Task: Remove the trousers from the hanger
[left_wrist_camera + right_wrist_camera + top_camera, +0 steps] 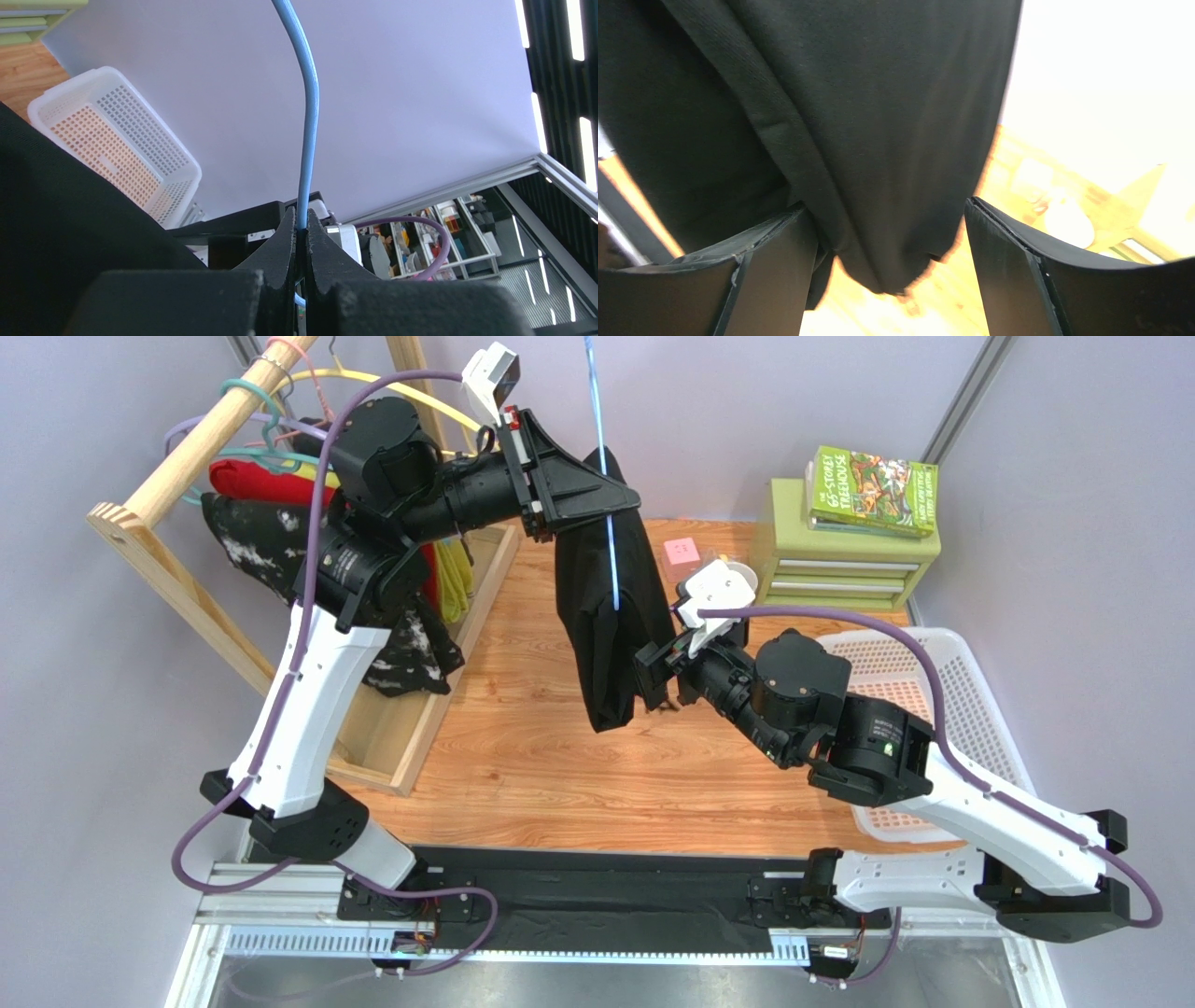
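The plain black trousers (606,623) hang folded over the thin light-blue hanger (605,462), held up above the middle of the table. My left gripper (596,487) is shut on the hanger's wire (306,161); the black cloth (63,231) fills the left of its wrist view. My right gripper (657,672) is open beside the trousers' lower right edge. In the right wrist view the trousers (864,126) hang down between its two spread fingers (773,273), the hem between the tips.
A wooden rack (169,546) at the far left holds other hangers, a red garment and a black white-splotched garment (267,546). A white perforated basket (912,714) sits at the right. Green drawers (842,553) with a book stand at the back right.
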